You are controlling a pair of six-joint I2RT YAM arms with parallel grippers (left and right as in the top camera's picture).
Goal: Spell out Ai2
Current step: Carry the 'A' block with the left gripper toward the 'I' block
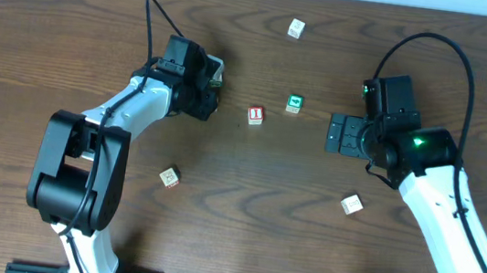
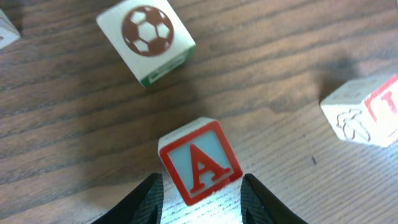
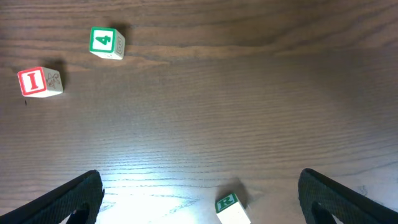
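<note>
Red-framed, the A block (image 2: 199, 163) is sitting skewed on the desk (image 2: 298, 37) between the part-spread fingers of the left tool (image 2: 202, 182); whether the pads are pressing it I cannot tell. Just beyond, a football block (image 2: 146, 38) is lying, and further off the I block (image 1: 255, 115). The right tool (image 3: 199, 182) is hanging wide open, holding nothing. Fetching the A seems to be the step going on; next it is calling for a firm squeeze, then a carry beside the I.

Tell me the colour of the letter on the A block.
Red, on a pale blue face of the A block; clearest in the left wrist view.
</note>
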